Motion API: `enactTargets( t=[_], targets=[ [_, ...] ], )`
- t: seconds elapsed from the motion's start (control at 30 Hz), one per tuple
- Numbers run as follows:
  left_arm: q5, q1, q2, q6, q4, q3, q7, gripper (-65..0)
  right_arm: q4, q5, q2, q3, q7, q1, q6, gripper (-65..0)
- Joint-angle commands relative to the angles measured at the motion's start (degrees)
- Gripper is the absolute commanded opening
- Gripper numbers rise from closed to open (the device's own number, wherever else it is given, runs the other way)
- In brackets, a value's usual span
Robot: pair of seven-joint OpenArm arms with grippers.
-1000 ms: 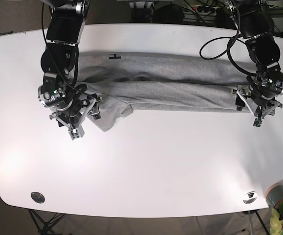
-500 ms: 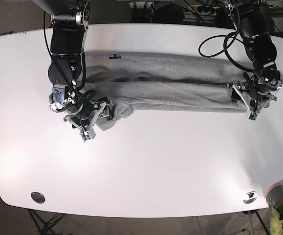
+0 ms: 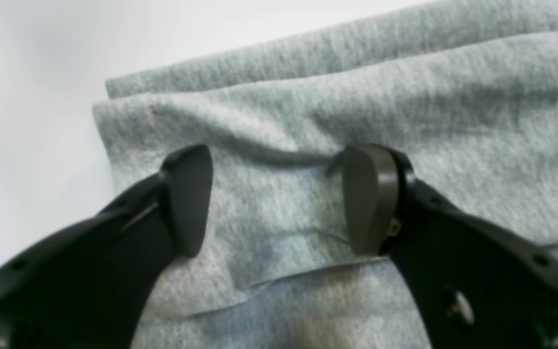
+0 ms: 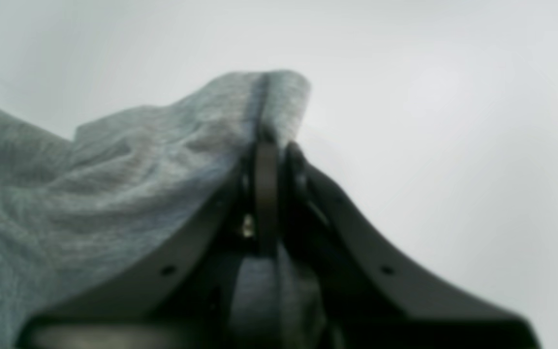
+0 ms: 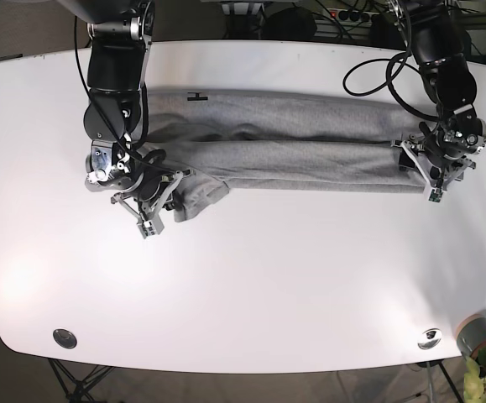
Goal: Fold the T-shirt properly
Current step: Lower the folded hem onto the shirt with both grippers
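The grey T-shirt (image 5: 293, 143) lies as a long folded band across the white table (image 5: 268, 285), with its small black neck mark (image 5: 196, 96) at the far left edge. My right gripper (image 5: 157, 211) is shut on a bunched flap of the shirt at its left end. In the right wrist view the jaws (image 4: 269, 145) pinch a ridge of grey cloth (image 4: 138, 165). My left gripper (image 5: 428, 174) is at the shirt's right end. In the left wrist view it (image 3: 276, 201) is open, with the fingers (image 3: 187, 198) resting on the layered cloth (image 3: 405, 97) near its edge.
Two round metal fittings (image 5: 65, 337) (image 5: 429, 337) sit near the table's front edge. A grey pot with a plant (image 5: 478, 336) stands off the front right corner. A black cable (image 5: 377, 80) loops over the table by the arm on the right.
The arm on the left of the base view moved right and down onto the flap, closing on it. The arm on the right moved down and in over the shirt's end.
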Motion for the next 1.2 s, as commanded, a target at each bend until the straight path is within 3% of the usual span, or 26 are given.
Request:
enactTargets(
  t=[0.0, 0.13, 0.43, 0.73, 0.93, 1.0, 1.17],
  targets=[
    [-0.22, -0.79, -0.87, 0.05, 0.88, -0.06, -0.96, -25.4, 3.92, 0.32, 0.44, 0.15, 0.23, 0.96, 0.22, -60.1],
    [-0.22, -0.79, -0.87, 0.05, 0.88, 0.03, -0.96, -25.4, 12.36, 0.23, 0.44, 0.24, -2.68, -1.06, 0.22, -62.9],
    [-0.22, -0.79, -1.04, 0.05, -0.62, -0.06, -0.96, -25.4, 37.68, 0.23, 0.26, 2.17, -17.97, -9.86, 0.22, -62.8],
    [-0.22, -0.79, -1.13, 0.05, -0.79, -0.15, -1.40, -25.4, 43.84, 0.76, 0.00, 6.13, -18.06, -19.97, 0.22, -62.8],
    [-0.05, -0.70, -1.13, 0.05, -0.79, -0.15, -2.01, -25.4, 43.75, 0.85, -2.20, 10.53, -13.14, -23.57, 0.31, -62.0],
    [-0.05, -0.70, -1.13, 0.05, -0.79, -0.06, -2.01, -25.4, 43.75, 0.85, -2.20, 11.05, -13.23, -23.92, 0.31, -57.7],
    [-0.05, -0.79, -1.13, 0.05, -0.79, -0.06, -2.01, -25.4, 44.01, 0.85, -2.29, 11.05, -12.70, -25.50, 0.31, -36.5]
  ],
)
